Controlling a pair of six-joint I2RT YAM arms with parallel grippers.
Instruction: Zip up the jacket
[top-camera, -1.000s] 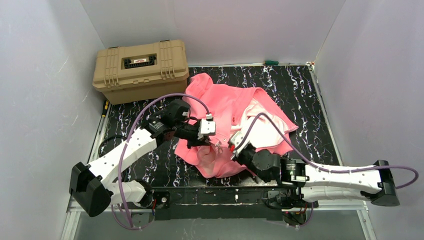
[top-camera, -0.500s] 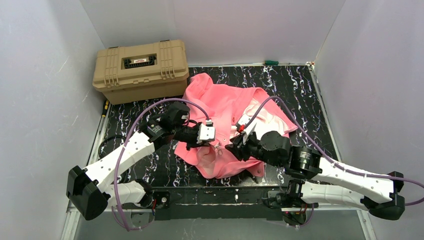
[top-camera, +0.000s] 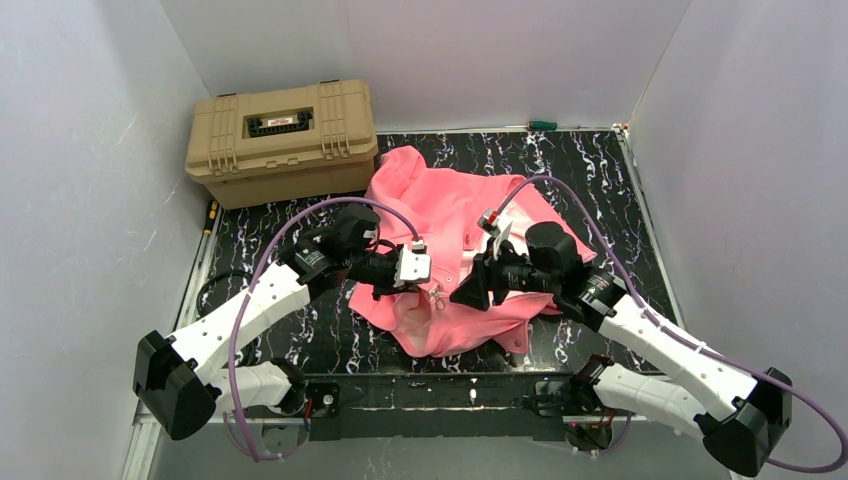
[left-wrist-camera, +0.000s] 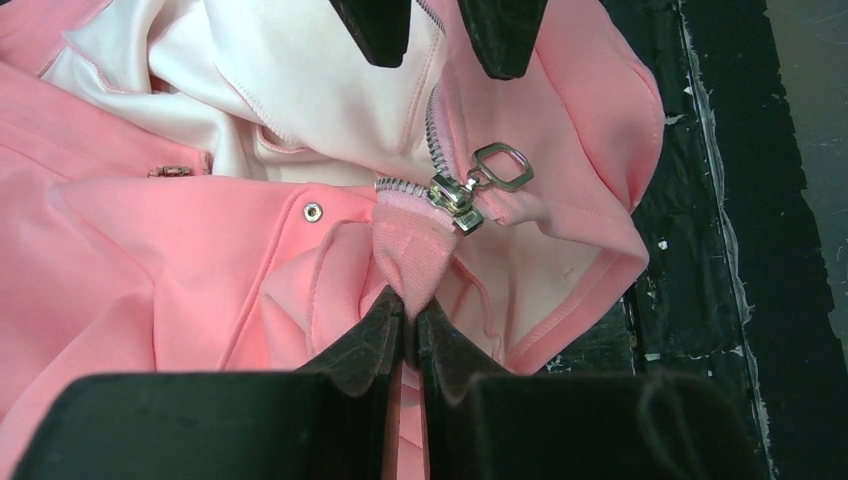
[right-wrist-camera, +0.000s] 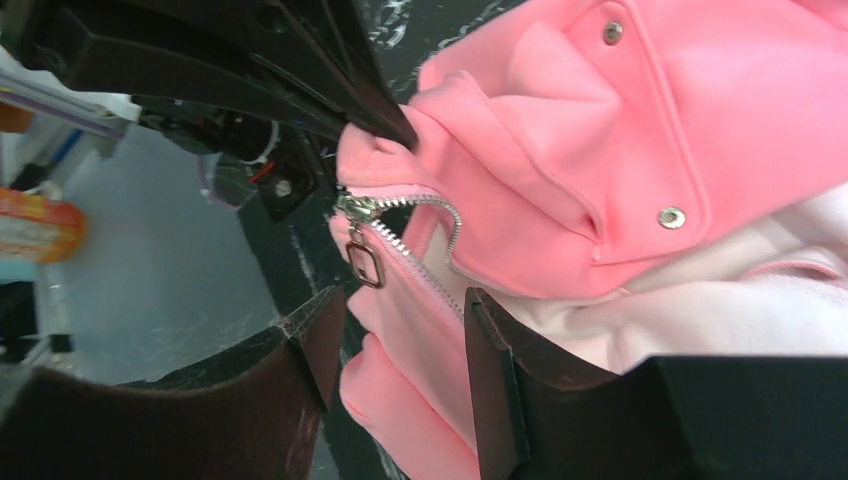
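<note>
On black table (top-camera: 620, 190), left hand (left-wrist-camera: 410, 305) hides jacket (left-wrist-camera: 150, 250) hem.

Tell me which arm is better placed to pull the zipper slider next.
Right. The right claw, open, faces the zipper pull; the left claw is shut on the jacket hem, anchoring it.

We see the jacket (top-camera: 450, 200), soft matt cloth; its zipper slider (left-wrist-camera: 452, 192) gleams metal; beside the jacket, the tan case (top-camera: 282, 140) looks like matt plastic.
</note>
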